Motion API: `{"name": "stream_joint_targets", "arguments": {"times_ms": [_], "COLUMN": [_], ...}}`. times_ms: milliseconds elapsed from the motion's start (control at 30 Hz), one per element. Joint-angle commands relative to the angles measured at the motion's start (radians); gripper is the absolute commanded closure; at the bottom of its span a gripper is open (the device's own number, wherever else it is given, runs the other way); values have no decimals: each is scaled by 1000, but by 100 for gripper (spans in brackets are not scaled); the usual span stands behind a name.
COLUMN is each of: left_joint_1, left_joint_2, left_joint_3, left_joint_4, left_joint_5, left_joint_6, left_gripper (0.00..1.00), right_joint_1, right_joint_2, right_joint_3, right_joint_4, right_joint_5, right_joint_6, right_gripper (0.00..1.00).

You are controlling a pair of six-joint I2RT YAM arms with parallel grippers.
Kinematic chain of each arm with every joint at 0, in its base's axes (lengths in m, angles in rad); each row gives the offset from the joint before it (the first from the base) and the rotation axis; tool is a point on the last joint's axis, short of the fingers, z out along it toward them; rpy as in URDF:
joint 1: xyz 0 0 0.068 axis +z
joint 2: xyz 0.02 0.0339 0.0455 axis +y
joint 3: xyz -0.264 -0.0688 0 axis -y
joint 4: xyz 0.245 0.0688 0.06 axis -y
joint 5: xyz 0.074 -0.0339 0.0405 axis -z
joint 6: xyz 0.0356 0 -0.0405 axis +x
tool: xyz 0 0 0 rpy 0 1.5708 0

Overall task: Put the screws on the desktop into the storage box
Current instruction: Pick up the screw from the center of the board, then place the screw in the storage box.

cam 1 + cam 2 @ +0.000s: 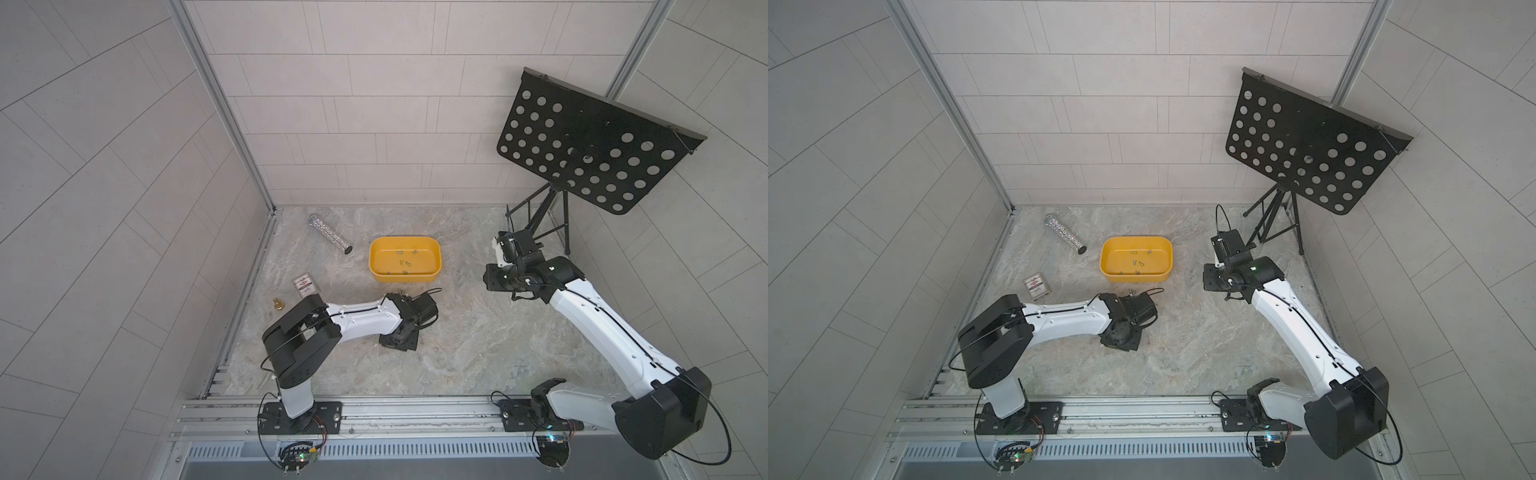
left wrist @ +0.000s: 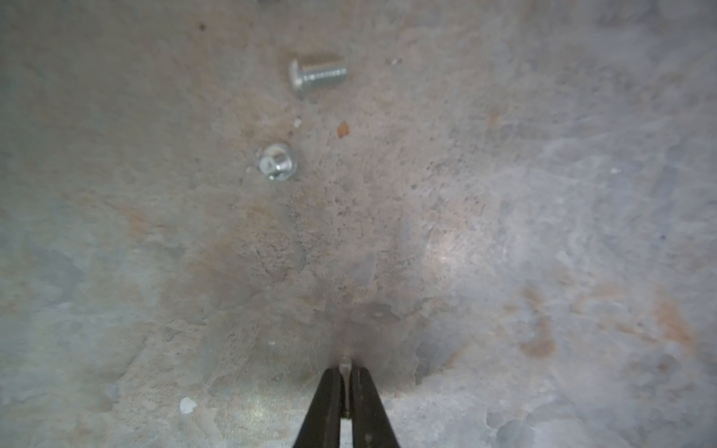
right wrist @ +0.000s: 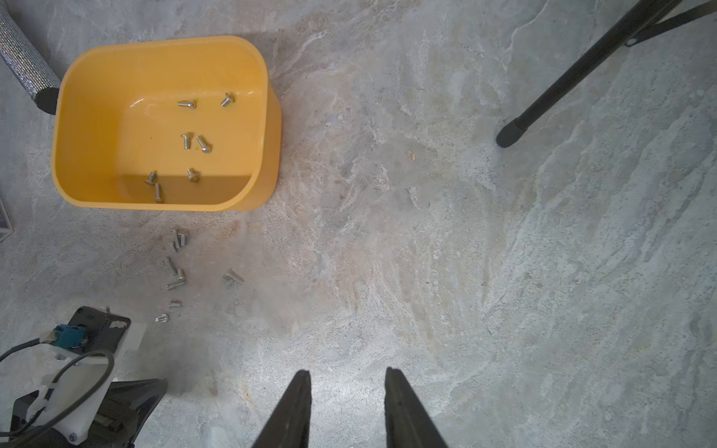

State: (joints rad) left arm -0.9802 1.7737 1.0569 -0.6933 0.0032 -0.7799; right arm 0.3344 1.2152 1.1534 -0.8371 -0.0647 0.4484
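My left gripper (image 2: pixel 345 371) is shut on one small silver screw (image 2: pixel 345 362), pinched upright between its tips down on the grey marble desktop (image 1: pixel 457 332). Two more screws (image 2: pixel 318 74) (image 2: pixel 277 161) lie just beyond it. In the right wrist view several loose screws (image 3: pixel 169 265) are scattered on the desktop in front of the yellow storage box (image 3: pixel 163 42), and several screws (image 3: pixel 187 104) lie inside it. The box (image 1: pixel 404 240) sits mid-table in both top views. My right gripper (image 3: pixel 348 372) hangs open and empty over bare desktop to the right of the box.
A glittery silver tube (image 1: pixel 330 234) lies back left of the box. A small card box (image 1: pixel 304 284) and a brass bell piece (image 1: pixel 277 304) sit by the left edge. A black music stand (image 1: pixel 590 145) stands at the back right, and one of its legs (image 3: pixel 562 89) is close to my right arm.
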Motion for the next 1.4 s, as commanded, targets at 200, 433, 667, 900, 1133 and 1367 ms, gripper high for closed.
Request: {"name": "stream_joint_targets", "arguments": {"times_ms": [200,433,667,900,1133,1367], "left_joint_1": [-7,4,95,245,390,481], "left_joint_2": [-23,-91,-100,23,262,504], "left_joint_3": [66,199,385,646,910,1116], "left_joint_4": [-157,-297,-394,-430,-444,-466], "left_joint_5": [-33,-108,-147,-125,-47,6], "left_joint_6": [41,75,172,302,398,433], "left_gripper": [94,94,94,94,94,93], "right_joint_1": [-3,-3,-3,-4,-5,-5], "right_joint_2": [-13,-13,-11,-2,16,39], "right_joint_3": [-3,1,4,11,15,15], "right_joint_4": [-12,-14,-16,-16,-16,-10], "right_joint_5": [2,2,6,11,8,2], "right_joint_6": [-1,0,-2,-1,-2,-1], "right_gripper": [63,63,63,63,63,63]}}
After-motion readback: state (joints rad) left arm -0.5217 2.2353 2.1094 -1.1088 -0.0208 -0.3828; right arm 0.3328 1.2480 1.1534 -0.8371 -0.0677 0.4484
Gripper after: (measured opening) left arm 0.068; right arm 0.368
